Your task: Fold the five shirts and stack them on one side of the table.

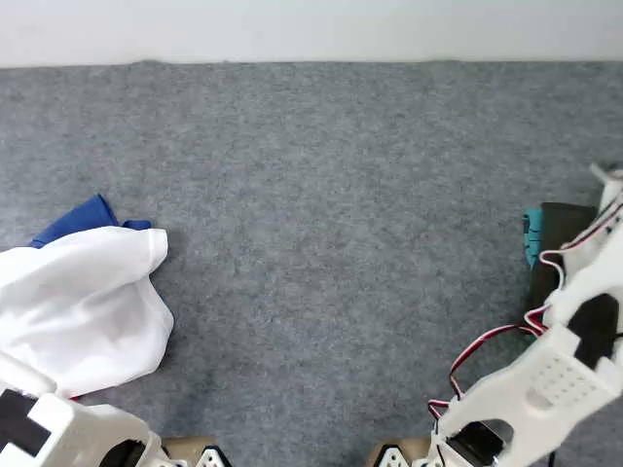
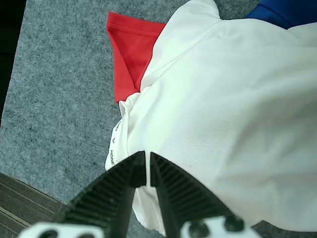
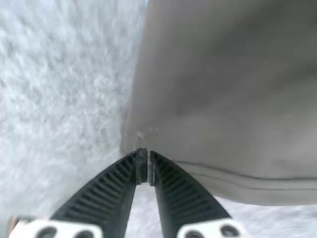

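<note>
Well to the left, a crumpled white fabric shirt (image 1: 83, 311) lies heaped at the table's left edge. It covers a dark blue shirt (image 1: 78, 219), whose corner pokes out on the far side, and a bright red shirt (image 2: 131, 54) peeking from beneath. The left gripper (image 2: 147, 158) hangs directly above the white shirt's hem with its black ribbed jaws pressed together; I cannot tell whether any cloth is nipped between them. Across the middle stretches the grey felt table cover (image 1: 341, 195). At the right edge a dull grey-brown shirt (image 3: 223, 89) lies flat, with a teal scrap (image 1: 531, 238) beside it. The right gripper (image 3: 143, 166), jaws likewise clenched, sits at that shirt's border, and the cloth spreads away ahead of its tips. Each arm seems to have a garment close by. The white shirt falls to the left arm and would need to go rightward onto the middle felt for spreading.
</note>
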### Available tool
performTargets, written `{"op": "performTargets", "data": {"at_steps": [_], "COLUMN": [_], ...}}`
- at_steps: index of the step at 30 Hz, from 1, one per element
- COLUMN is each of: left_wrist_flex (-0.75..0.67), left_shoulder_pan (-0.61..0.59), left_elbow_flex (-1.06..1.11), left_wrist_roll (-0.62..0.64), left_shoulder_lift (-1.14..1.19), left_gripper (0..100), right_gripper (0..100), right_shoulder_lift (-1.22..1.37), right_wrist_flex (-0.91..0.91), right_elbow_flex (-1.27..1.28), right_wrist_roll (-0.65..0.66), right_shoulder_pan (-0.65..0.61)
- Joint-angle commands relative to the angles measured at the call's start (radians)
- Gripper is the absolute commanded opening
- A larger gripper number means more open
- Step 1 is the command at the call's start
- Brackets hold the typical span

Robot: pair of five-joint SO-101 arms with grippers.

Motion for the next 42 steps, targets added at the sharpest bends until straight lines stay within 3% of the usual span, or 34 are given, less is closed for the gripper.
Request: {"op": "performTargets", "data": {"at_steps": [1, 6, 10, 18, 23, 32, 42], "left_wrist_flex": [0.023, 0.023, 0.023, 0.023, 0.023, 0.023, 0.023], "left_shoulder_pan": [0.000, -0.002, -0.002, -0.003, -0.003, -0.003, 0.006], "left_elbow_flex": [-0.035, -0.033, -0.033, -0.031, -0.031, -0.031, -0.031], "left_wrist_roll": [-0.009, -0.009, -0.009, -0.008, -0.008, -0.008, -0.008], "left_shoulder_lift": [-0.018, -0.018, -0.018, -0.018, -0.018, -0.018, -0.018], "left_gripper": [4, 4, 4, 4, 4, 4, 4], "right_gripper": [1.1, 0.9, 0.9, 0.9, 0.9, 0.9, 0.9], "right_shoulder_lift": [-0.062, 0.039, 0.147, 0.320, 0.295, 0.105, 0.265], "right_wrist_flex": [-0.134, -0.440, -0.570, -0.645, -0.628, -0.624, -0.974], "right_elbow_flex": [-0.091, -0.092, -0.094, -0.095, -0.095, -0.095, -0.091], "right_wrist_roll": [0.005, 0.003, 0.003, 0.003, 0.003, 0.011, 0.012], "right_shoulder_pan": [-0.028, -0.061, -0.087, -0.199, -0.234, -0.076, 0.153]}}
